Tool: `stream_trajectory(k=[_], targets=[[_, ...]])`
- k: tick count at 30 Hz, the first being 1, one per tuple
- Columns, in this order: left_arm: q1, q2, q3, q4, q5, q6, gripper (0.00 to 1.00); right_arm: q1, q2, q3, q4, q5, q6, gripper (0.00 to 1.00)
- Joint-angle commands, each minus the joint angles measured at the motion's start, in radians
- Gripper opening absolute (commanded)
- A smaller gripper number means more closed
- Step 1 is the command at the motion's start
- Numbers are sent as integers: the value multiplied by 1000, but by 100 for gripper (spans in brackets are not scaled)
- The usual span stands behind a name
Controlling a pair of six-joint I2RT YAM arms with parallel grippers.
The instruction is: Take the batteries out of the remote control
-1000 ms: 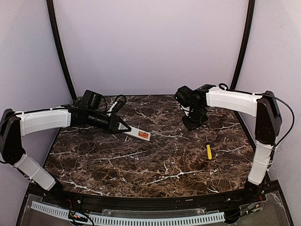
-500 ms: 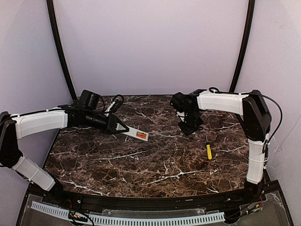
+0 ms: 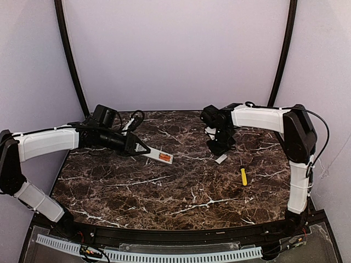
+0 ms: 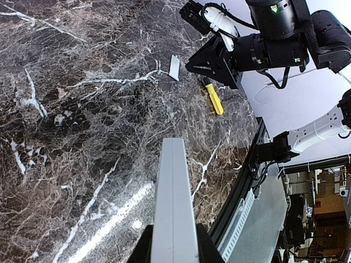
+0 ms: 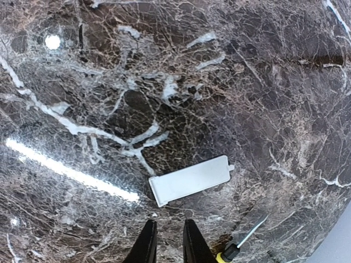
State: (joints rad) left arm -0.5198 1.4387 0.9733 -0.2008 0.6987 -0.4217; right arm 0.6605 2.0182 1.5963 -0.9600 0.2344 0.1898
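Note:
The white remote control (image 3: pixel 160 156) is held off the table with its bay facing up, and the orange batteries (image 3: pixel 164 157) show inside it. My left gripper (image 3: pixel 143 150) is shut on its near end. In the left wrist view the remote control (image 4: pixel 174 203) shows edge-on between the jaws, hiding the batteries. My right gripper (image 3: pixel 219 149) hovers over the table right of centre. In the right wrist view its fingers (image 5: pixel 147 244) stand slightly apart around nothing, so the gripper (image 5: pixel 169 241) is open.
A small grey-white cover piece (image 5: pixel 189 180) lies flat on the marble just beyond the right fingertips, also seen as the cover (image 3: pixel 221 159). A yellow-handled screwdriver (image 3: pixel 243 176) lies to its right, near the table's right edge (image 3: pixel 285 159).
The right gripper has opened and let go of the cover piece, which now lies on the table below it. The left arm and remote have barely moved.

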Motion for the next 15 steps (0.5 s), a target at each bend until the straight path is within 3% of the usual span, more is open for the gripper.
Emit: stream_trajectory(k=[1, 7, 15], targets=[[4, -3, 9, -16, 8, 10, 0, -10, -6, 3, 45, -66, -11, 18], [3, 0, -40, 17, 11, -31, 0, -21, -60, -3, 101, -149, -15, 21], [-48, 12, -176, 228, 22, -189, 0, -33, -187, -143, 191, -193, 36, 30]])
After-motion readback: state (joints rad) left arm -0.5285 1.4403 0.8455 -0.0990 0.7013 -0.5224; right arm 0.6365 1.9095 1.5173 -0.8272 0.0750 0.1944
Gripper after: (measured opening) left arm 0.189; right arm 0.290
